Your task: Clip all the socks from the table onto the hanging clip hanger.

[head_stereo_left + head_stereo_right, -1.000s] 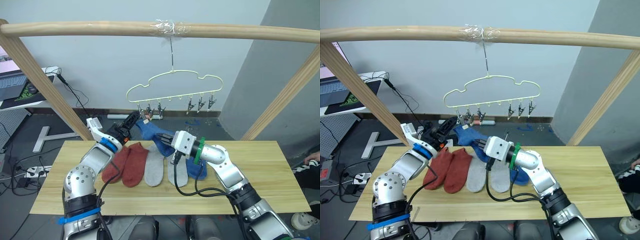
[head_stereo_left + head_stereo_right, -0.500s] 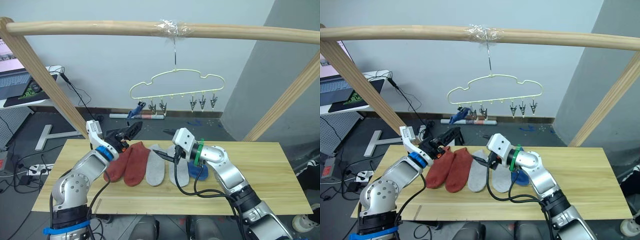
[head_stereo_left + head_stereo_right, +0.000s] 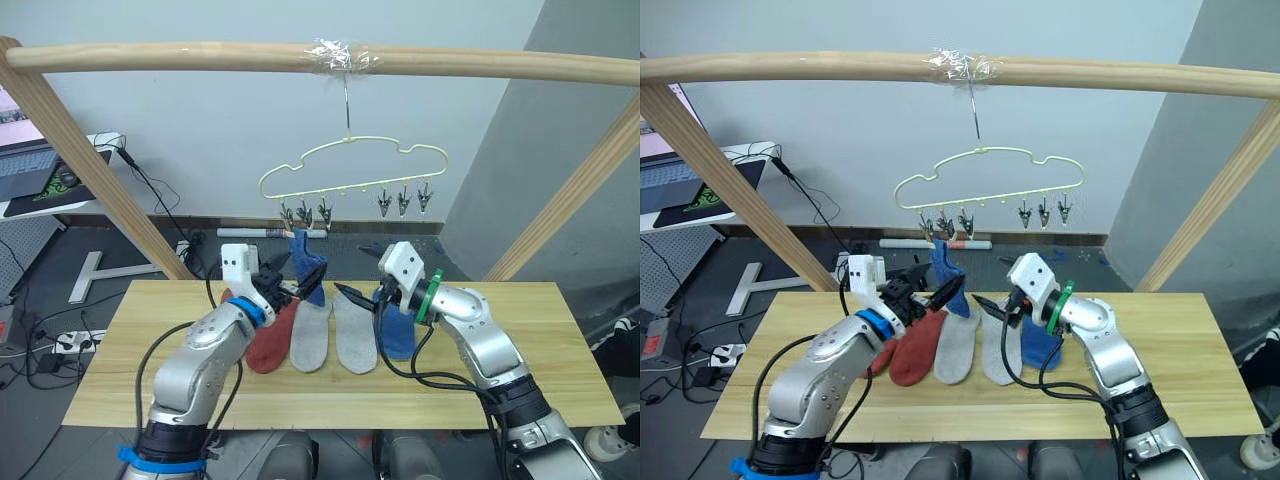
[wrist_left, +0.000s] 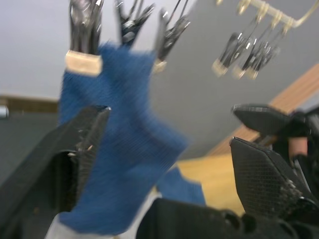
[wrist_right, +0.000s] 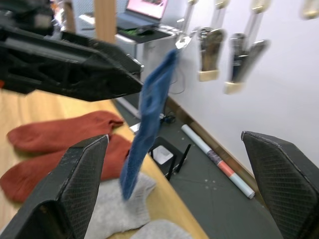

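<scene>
silver arms, black cables

Probably lab: laptop (image 3: 28, 170) on side desk, floor cables (image 3: 40, 345), wooden frame (image 3: 200, 57).

Five socks (image 3: 312, 333) on table (image 3: 540, 365)

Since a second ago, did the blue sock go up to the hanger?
No. The blue sock was already up there and now hangs from the left clips of the clip hanger, between both open grippers.
</scene>
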